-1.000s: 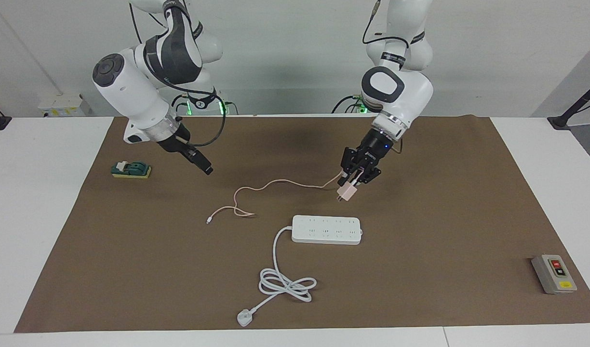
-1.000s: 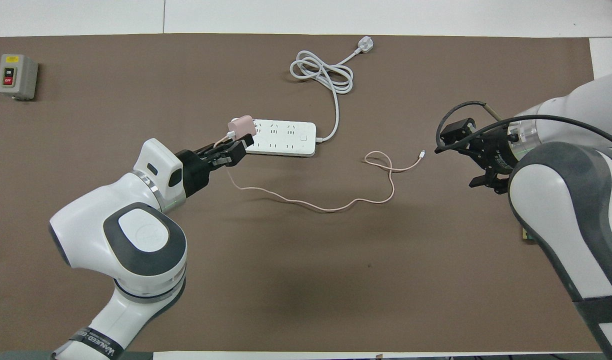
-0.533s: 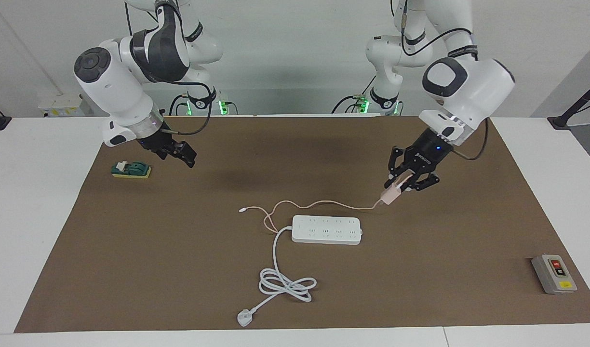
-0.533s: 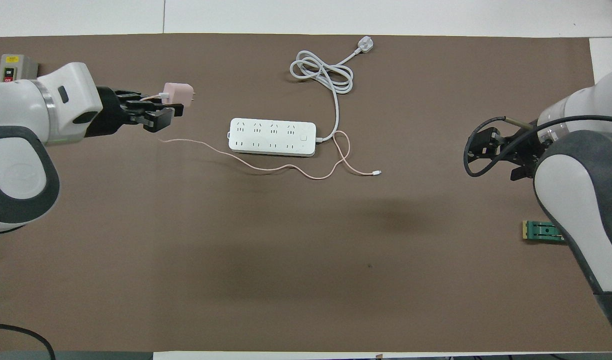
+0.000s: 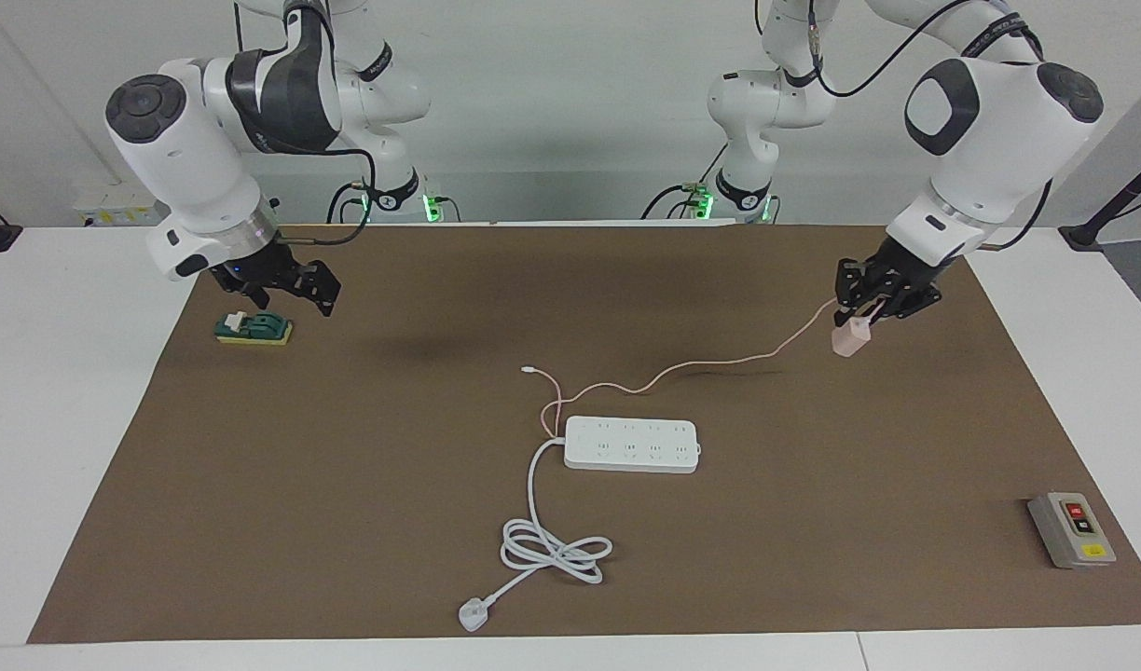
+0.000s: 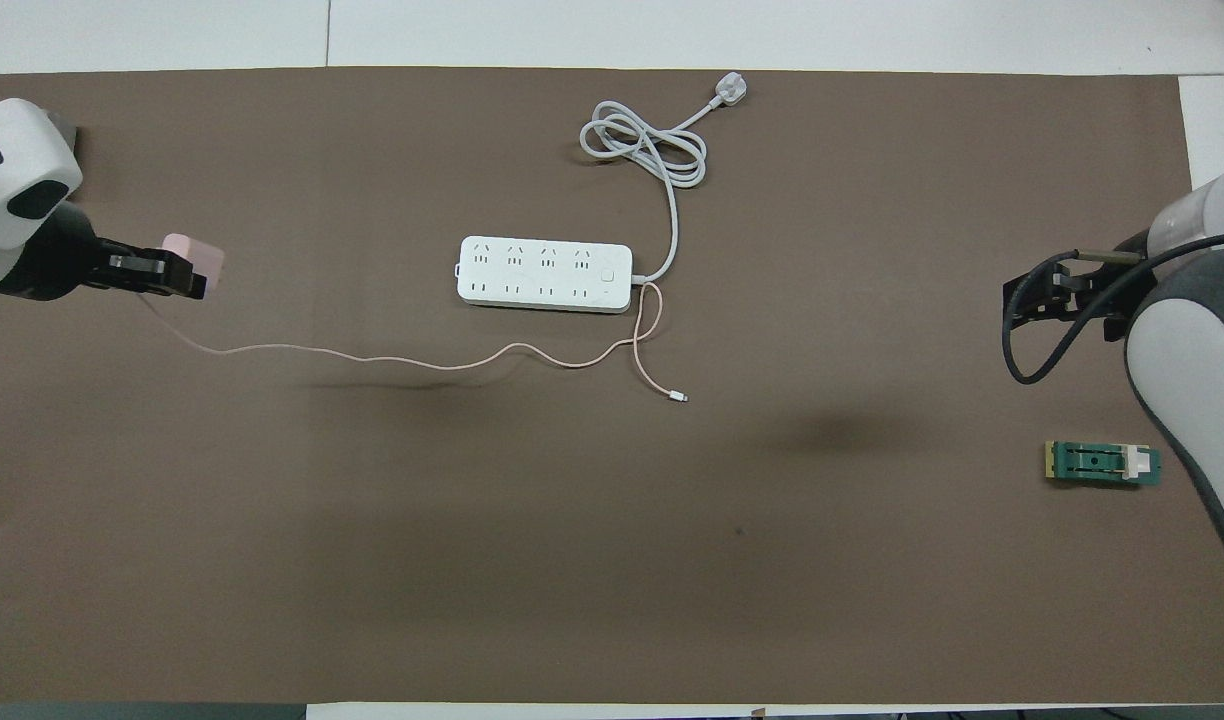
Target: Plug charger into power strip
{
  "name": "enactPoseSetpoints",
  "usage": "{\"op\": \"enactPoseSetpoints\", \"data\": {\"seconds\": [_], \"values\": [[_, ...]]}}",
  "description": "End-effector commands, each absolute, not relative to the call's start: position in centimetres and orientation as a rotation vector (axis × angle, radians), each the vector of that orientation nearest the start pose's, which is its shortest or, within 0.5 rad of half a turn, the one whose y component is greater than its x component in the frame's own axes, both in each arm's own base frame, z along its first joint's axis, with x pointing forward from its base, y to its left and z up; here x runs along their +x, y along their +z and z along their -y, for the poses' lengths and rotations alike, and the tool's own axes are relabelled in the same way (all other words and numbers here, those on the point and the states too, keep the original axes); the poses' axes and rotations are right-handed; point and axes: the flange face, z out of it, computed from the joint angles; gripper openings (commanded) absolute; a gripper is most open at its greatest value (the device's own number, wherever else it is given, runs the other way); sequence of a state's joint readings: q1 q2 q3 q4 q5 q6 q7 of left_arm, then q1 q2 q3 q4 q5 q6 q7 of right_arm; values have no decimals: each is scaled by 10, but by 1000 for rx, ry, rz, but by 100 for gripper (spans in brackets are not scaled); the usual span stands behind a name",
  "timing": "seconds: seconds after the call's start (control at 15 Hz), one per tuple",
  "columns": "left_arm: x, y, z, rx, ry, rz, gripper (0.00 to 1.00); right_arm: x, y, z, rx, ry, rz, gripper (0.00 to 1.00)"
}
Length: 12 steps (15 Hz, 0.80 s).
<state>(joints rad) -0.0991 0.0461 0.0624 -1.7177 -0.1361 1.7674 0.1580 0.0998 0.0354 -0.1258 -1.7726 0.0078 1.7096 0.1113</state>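
Observation:
My left gripper (image 5: pixel 871 312) is shut on the pale pink charger (image 5: pixel 851 340) and holds it in the air over the mat, toward the left arm's end of the table, well apart from the power strip. The charger also shows in the overhead view (image 6: pixel 200 260) at the left gripper (image 6: pixel 177 280). Its thin pink cable (image 5: pixel 710 362) sags down to the mat and runs past the white power strip (image 5: pixel 631 445), on the side nearer the robots. The cable's loose end (image 6: pixel 680 398) lies on the mat. My right gripper (image 5: pixel 281 291) is open and empty, raised over the mat beside the green-and-yellow block.
The power strip's thick white cord (image 5: pixel 552 545) coils farther from the robots and ends in a white plug (image 5: pixel 473 615). A green-and-yellow block (image 5: pixel 254 328) lies at the right arm's end. A grey box with buttons (image 5: pixel 1071 529) sits at the left arm's end.
My left gripper has carried the charger away from the power strip toward the left arm's end, dragging the cable along. My right gripper has drawn back toward the green-and-yellow block.

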Motion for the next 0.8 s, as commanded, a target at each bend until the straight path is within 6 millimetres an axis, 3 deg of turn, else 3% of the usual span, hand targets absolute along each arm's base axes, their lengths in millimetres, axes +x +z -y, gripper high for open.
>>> {"op": "enactPoseSetpoints", "data": {"seconds": [0.0,0.13,0.47,0.73], "values": [[563,563,28,-3193,69,-97,0,563,526,27,-3144,164,-136,100],[558,563,19,-3193,78,13,0,563,527,12,-3136,159,-95,100],[555,558,17,-3192,77,58,0,561,540,-20,-3138,142,-13,100],[558,559,8,-3188,48,147,0,551,551,-11,-3136,169,-56,100]]}}
